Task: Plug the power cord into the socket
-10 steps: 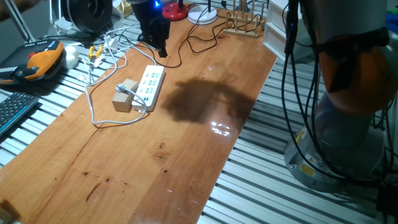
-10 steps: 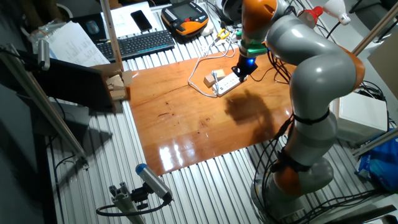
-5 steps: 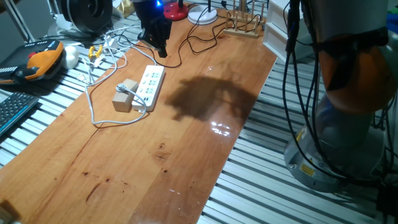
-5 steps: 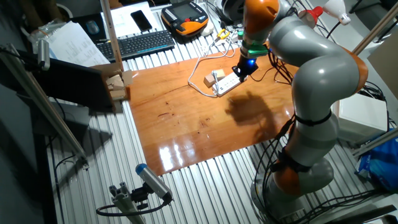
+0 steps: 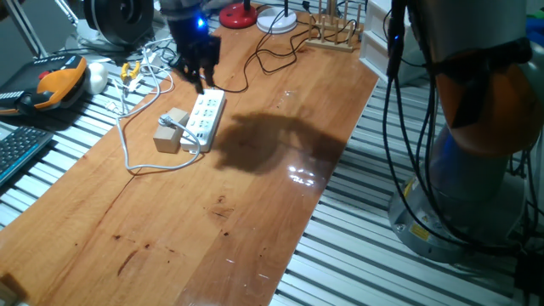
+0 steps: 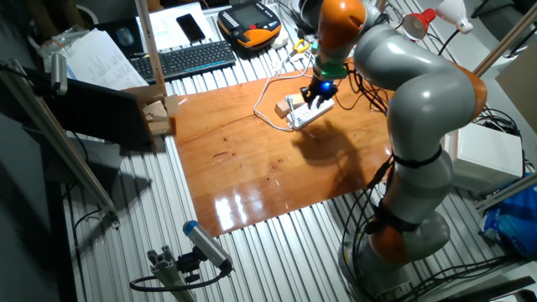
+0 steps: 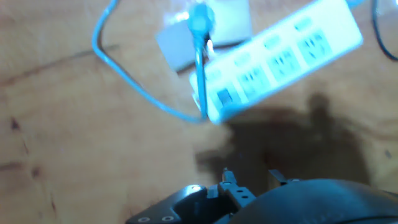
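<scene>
The white power strip (image 5: 204, 116) lies on the wooden table with its outlet holes facing up. It also shows in the other fixed view (image 6: 307, 112) and, blurred, in the hand view (image 7: 283, 59). The pale power cord (image 5: 129, 153) loops on the table left of the strip. Its light end (image 5: 168, 122) lies across a tan block (image 5: 173, 133) beside the strip. In the hand view the cord (image 7: 129, 82) looks bluish. My gripper (image 5: 198, 78) hangs high over the table, beside the strip. Its fingertips (image 7: 227, 178) stand apart with nothing between them.
Thin black cables (image 5: 263, 55) trail behind the strip. An orange pendant (image 5: 58, 81), a keyboard (image 5: 17, 149) and tangled pale wires (image 5: 140, 68) sit off the table's left edge. A wooden rack (image 5: 336, 34) stands at the far end. The table's right edge (image 5: 327, 191) is near.
My gripper has moved left and nearer along the table, still high above it. The strip, cord and block have not moved.
</scene>
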`<act>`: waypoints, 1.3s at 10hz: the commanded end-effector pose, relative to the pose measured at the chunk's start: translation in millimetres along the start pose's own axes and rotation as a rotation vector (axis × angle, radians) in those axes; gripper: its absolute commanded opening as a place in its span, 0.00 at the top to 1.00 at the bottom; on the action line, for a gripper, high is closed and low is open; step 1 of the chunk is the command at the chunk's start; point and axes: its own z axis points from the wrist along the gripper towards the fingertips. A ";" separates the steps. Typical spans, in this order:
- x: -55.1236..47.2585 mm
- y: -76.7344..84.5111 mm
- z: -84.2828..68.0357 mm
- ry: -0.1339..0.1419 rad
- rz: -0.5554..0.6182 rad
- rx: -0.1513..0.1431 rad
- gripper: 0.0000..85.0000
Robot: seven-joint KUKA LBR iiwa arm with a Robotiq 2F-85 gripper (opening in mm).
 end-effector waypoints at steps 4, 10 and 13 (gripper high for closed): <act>-22.5 7.1 5.1 0.049 -0.150 -0.024 1.00; -22.5 7.1 5.1 0.029 -0.200 0.022 1.00; -44.0 17.4 10.2 0.000 -0.117 0.062 0.60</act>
